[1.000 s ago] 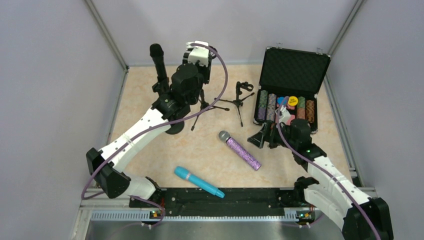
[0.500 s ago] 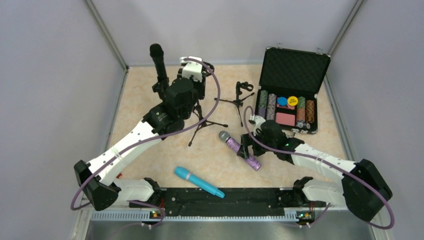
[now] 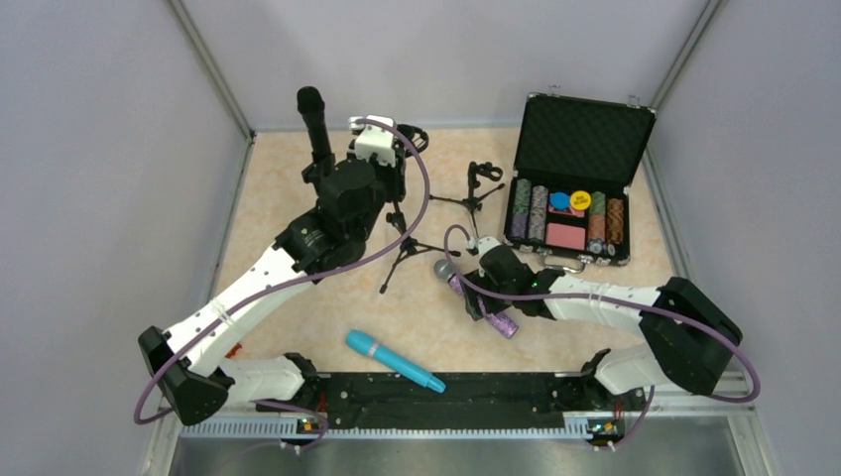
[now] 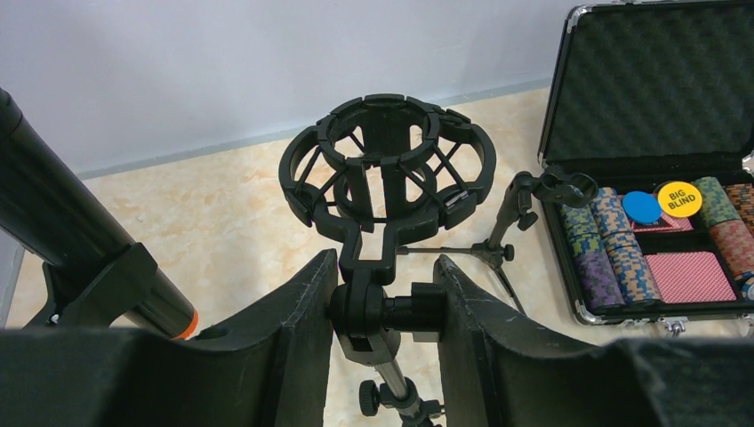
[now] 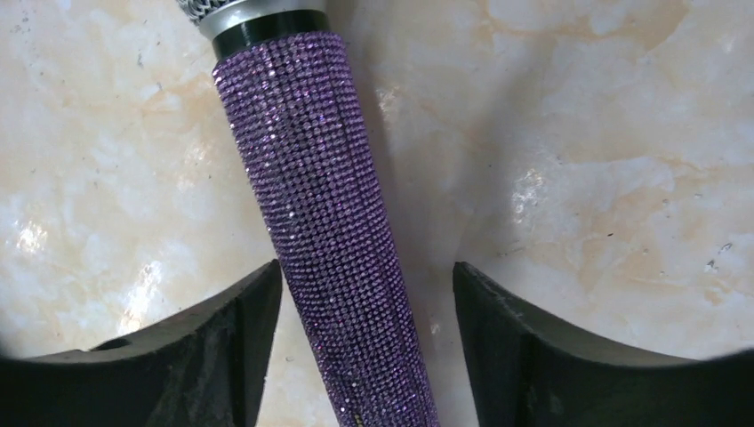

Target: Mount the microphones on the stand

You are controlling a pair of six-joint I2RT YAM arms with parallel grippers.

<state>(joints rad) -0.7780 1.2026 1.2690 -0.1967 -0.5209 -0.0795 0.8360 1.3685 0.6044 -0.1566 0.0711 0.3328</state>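
Purple glitter microphone point(image 5: 311, 178) sits off-centre in your open right pincer point(image 5: 366, 271), so closing could roll it; left pincer point(image 4: 384, 262) grips the stand point(image 4: 354, 313)

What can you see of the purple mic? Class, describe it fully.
The purple mic lies flat on the marbled table. Its glittery body tapers from a black collar and silver mesh grille down to a narrower tail. In the top view its head points far-left. The right tool straddles the body with fingers open, one close against it and the other apart. Nothing else touches it.
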